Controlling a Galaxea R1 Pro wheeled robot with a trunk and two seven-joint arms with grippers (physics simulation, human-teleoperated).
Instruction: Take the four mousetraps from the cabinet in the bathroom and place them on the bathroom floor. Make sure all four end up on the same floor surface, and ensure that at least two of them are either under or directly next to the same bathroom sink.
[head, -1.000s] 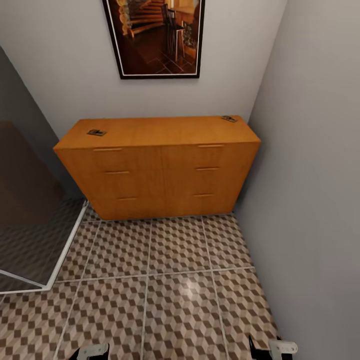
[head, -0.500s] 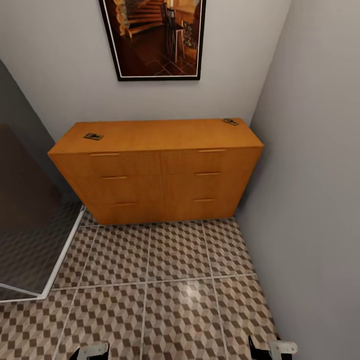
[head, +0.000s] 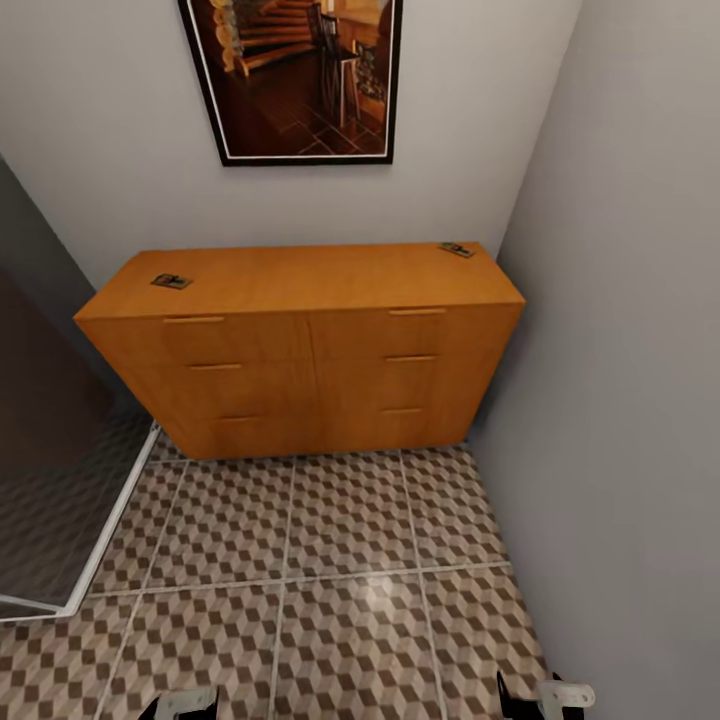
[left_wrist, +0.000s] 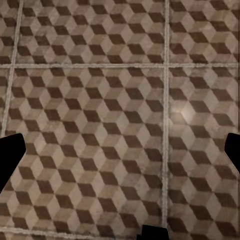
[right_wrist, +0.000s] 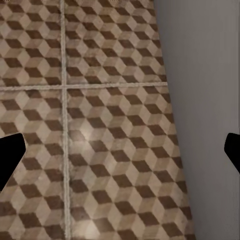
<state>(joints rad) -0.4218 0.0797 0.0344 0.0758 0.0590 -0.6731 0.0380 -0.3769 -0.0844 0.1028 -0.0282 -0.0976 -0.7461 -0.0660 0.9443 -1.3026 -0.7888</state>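
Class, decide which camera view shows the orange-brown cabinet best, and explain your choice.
The head view: the whole cabinet shows there, with two mousetraps on its top. Both wrist views look down at the bathroom floor; the right one also catches a grey wall.

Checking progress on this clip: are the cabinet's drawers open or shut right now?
Shut. In the head view all six drawer fronts of the cabinet sit flush, none pulled out. Two mousetraps lie on its top.

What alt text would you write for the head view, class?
An orange-brown cabinet stands against a grey wall, with one mousetrap near its top's left end and another at the right end. A framed picture hangs above; cube-patterned floor lies before it.
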